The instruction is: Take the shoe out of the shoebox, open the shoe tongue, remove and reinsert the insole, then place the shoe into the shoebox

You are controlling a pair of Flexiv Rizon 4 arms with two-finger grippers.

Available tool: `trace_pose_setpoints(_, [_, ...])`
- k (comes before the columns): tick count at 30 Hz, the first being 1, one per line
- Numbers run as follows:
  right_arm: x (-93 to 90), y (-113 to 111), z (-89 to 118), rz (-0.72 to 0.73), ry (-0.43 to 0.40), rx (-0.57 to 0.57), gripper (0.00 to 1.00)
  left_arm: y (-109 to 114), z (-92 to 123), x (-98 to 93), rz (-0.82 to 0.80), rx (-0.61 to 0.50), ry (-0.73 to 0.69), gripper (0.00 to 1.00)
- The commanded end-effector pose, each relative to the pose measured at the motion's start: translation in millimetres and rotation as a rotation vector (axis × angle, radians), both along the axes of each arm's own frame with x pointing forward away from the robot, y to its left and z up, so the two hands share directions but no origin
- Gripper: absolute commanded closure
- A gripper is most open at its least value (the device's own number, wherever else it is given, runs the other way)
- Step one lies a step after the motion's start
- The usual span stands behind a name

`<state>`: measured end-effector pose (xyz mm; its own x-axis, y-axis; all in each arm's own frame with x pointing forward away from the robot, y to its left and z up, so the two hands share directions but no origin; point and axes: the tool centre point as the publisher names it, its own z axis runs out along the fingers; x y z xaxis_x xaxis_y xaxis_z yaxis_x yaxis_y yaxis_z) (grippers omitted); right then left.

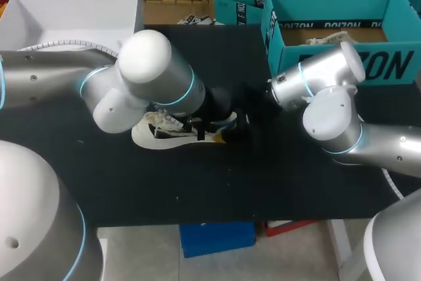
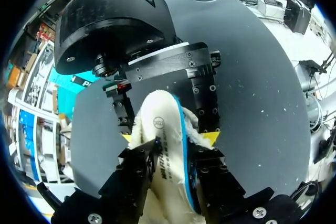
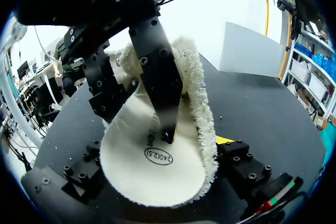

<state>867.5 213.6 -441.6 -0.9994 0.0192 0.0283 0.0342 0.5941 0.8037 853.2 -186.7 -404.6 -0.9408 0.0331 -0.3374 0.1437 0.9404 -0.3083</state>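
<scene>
A white fleecy insole point(image 2: 163, 129) with a blue edge stands on its side between the black fingers of my left gripper point(image 2: 170, 157), which is shut on it. In the right wrist view the same insole point(image 3: 157, 156) shows its size label, and my left gripper point(image 3: 137, 124) pinches it from both faces. My right gripper point(image 3: 163, 184) is open, its fingers flanking the insole's rounded end. The white shoe point(image 1: 152, 135) lies on the black table, partly hidden under my left arm. In the head view the two grippers meet over the shoe's right end and hide most of the insole.
The open teal shoebox point(image 1: 388, 64) stands at the back right, behind my right arm. An open white box point(image 1: 66, 11) sits at the back left. More teal boxes point(image 1: 240, 1) are behind the table. Bare black mat point(image 1: 197, 189) lies toward the front edge.
</scene>
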Motion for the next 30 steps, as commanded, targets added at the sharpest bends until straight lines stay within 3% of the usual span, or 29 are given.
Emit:
trace_pose_setpoints(1, [2.4, 0, -4, 0.0, 0.001, -0.001, 1.0, -3, -3, 1.1, -0.002, 0.003, -0.007, 0.89])
trace_pose_setpoints(2, [2.4, 0, -4, 0.0, 0.001, -0.001, 1.0, -3, -3, 1.0, -0.001, 0.006, -0.009, 1.0])
trace_pose_setpoints(11, [2.4, 0, -4, 0.0, 0.001, -0.001, 1.0, 11, 8, -11.8, -0.004, 0.001, -0.011, 1.0])
trace_pose_setpoints(19, [2.4, 0, -4, 0.0, 0.001, -0.001, 1.0, 35, 35, -34.2, -0.058, -0.095, 0.07, 1.0])
trace_pose_setpoints(24, [2.4, 0, -4, 0.0, 0.001, -0.001, 1.0, 42, 60, -38.5, -0.131, -0.22, 0.145, 1.0])
trace_pose_setpoints(30, [2.4, 0, -4, 0.0, 0.001, -0.001, 1.0, 36, 110, -37.0, -0.271, -0.387, 0.218, 1.0])
